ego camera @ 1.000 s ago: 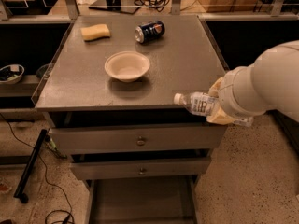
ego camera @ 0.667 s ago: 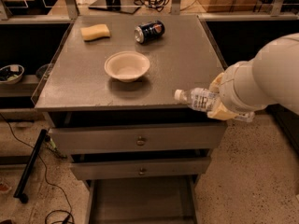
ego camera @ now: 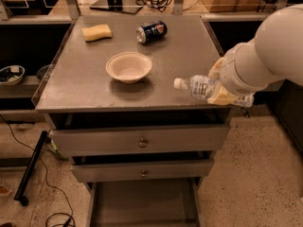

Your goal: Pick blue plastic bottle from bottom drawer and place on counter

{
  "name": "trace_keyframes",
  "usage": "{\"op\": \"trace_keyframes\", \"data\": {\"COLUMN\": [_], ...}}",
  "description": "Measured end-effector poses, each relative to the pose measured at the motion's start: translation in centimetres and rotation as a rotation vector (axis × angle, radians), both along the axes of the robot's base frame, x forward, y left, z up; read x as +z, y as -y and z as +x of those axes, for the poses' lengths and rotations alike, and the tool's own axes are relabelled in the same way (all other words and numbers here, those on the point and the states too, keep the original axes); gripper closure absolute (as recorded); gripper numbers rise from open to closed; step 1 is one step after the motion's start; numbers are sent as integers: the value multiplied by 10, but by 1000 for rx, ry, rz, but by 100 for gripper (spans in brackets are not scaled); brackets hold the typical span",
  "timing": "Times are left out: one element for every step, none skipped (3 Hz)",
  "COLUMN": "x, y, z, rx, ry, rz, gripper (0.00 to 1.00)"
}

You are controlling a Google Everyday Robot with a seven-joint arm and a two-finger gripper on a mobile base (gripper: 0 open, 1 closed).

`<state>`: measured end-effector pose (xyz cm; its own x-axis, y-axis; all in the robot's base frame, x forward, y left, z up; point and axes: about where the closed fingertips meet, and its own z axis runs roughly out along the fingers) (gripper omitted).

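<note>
Shifted farther over counter [ego camera: 182, 51]: 1 blue plastic bottle [ego camera: 198, 86]; pincer [ego camera: 217, 85] clamped around it | 1 bowl [ego camera: 129, 66]; 1 can [ego camera: 151, 31]; 1 sponge [ego camera: 97, 32]

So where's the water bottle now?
The blue plastic bottle lies sideways in the gripper over the front right corner of the counter, right of the bowl.

The bottle [ego camera: 198, 86], clear plastic with a white cap and a pale label, lies horizontal at the tabletop's [ego camera: 180, 56] front right corner. Its cap points left, and its middle is clamped in the yellowish tool [ego camera: 217, 84]. The tabletop is flat, square grey metal. The bottom drawer [ego camera: 142, 203], a narrow grey tray, stands pulled out.
</note>
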<state>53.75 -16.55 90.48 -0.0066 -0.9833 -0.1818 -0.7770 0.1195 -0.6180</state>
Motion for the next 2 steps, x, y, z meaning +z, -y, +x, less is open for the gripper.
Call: {"op": "trace_keyframes", "data": {"x": [0, 9], "y": [0, 1], "z": [0, 12], "rx": [0, 17], "ry": [0, 5], "rz": [0, 9], "gripper": [100, 100]}}
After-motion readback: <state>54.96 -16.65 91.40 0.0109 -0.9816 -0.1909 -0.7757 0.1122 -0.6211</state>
